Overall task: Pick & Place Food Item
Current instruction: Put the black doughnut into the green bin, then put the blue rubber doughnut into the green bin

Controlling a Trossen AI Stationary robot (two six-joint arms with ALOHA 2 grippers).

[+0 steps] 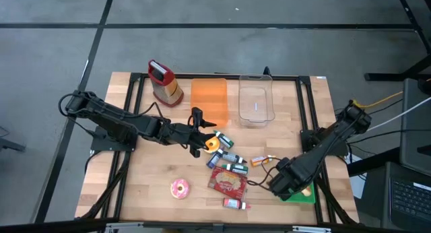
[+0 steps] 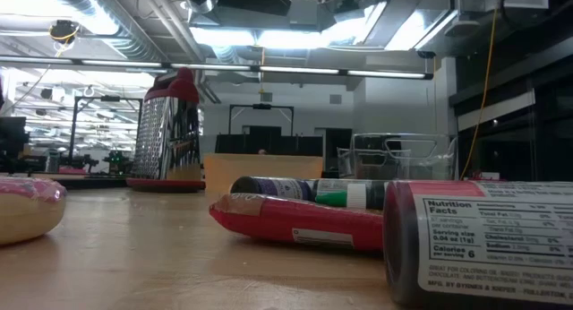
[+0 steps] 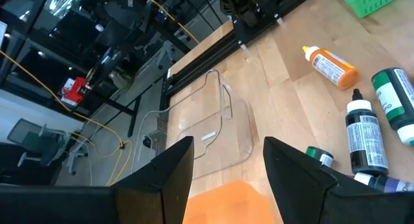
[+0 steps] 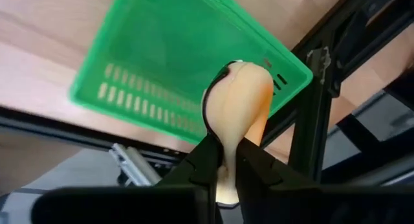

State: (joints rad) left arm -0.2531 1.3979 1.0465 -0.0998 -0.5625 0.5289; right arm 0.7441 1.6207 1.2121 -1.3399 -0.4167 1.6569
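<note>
Right hand (image 4: 223,160) at lower right of the high view, gripping a pale chicken drumstick (image 4: 236,104) above the green basket (image 4: 162,62). Left hand (image 3: 226,166) mid-desk, fingers apart, holding nothing.

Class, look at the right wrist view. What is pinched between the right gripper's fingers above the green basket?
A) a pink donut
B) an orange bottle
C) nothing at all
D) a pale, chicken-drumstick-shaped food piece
D: in the right wrist view the right gripper has its fingers pressed against the narrow end of a pale drumstick-shaped food piece, held over the green basket.
</note>
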